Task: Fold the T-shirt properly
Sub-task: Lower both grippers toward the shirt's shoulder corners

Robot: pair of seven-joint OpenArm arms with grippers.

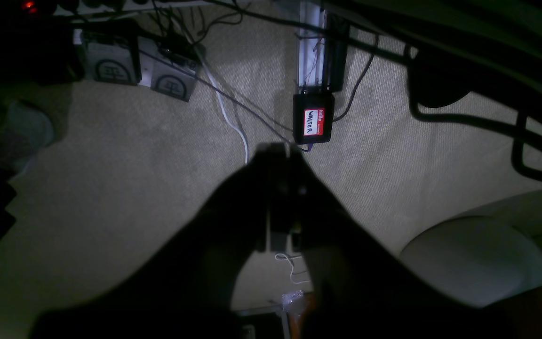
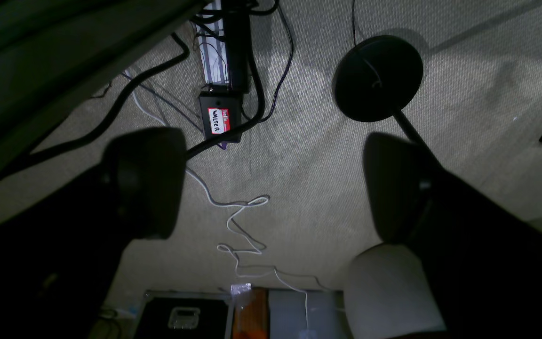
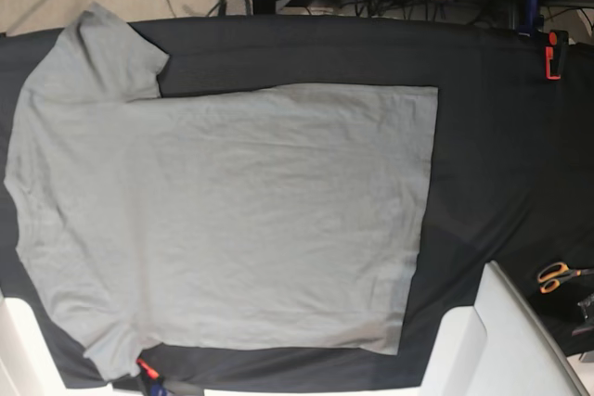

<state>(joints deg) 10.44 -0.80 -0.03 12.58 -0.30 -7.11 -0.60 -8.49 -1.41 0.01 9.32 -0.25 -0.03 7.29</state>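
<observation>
Left gripper (image 1: 282, 155) fully closed, dark fingers pressed together, nothing between them; pointed down at beige carpet (image 1: 125, 188) beside the worktop, above a small black box with a red-and-white name tag (image 1: 314, 121). White cable (image 1: 226, 113) trailing across the carpet toward that gripper, two grey cases with round emblems (image 1: 137, 66) further back, a pale rounded seat-like shape (image 1: 473, 259) at lower right.

Right gripper (image 2: 275, 183) spread wide, one dark finger (image 2: 146, 181) at left and the other well apart at right, empty, only carpet and a looping white wire (image 2: 243, 226) visible through the gap. Same tagged black box (image 2: 220, 120) behind it, a round black stand base (image 2: 378, 77) to the right, black cables (image 2: 111, 117) running across the floor.

Neither gripper visible in the base view. T-shirt (image 3: 232, 220) spread flat over the black table cloth (image 3: 501, 136) on the worktop, grey, lightly wrinkled, unfolded; one sleeve (image 3: 102, 57) reaching the top left, hem edge running straight down at about mid-right of the cloth. Orange-handled scissors (image 3: 560, 275) on the cloth near the right edge, well apart from the shirt, and a red-and-black clamp (image 3: 554, 53) at the upper right edge. White object (image 3: 510, 340) overlapping the lower right corner.
</observation>
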